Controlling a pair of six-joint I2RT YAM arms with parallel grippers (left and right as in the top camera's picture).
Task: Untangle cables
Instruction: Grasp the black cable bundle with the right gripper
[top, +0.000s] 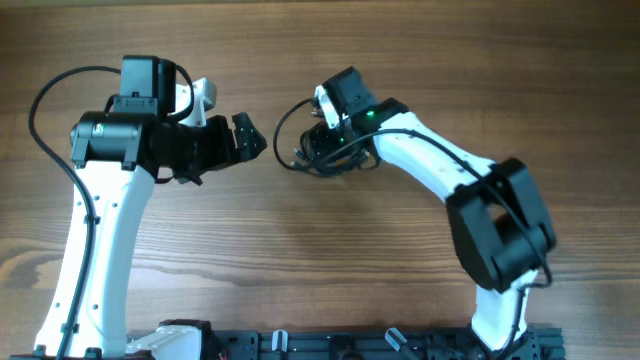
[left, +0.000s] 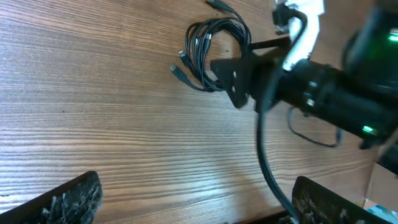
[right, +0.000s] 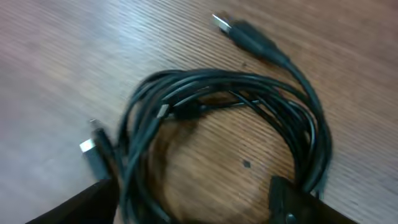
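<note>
A brown wood-grain table (top: 330, 260) is seen from above, with two white-and-black robot arms reaching towards its middle. A small coil of thin black cables with silvery plug ends (top: 308, 158) lies flat on the table just right of centre, its strands wound together in one loop. The right gripper (right: 183, 205) hangs directly over the coil. Its jaws are spread and straddle the near side of the loop, probably lined up to pinch a few strands. The left gripper (top: 250, 138) sits just left of the coil, not touching it, jaws wide apart and empty. It is likely waiting to take a loose silvery plug (left: 176, 70) poking from the coil's edge.
</note>
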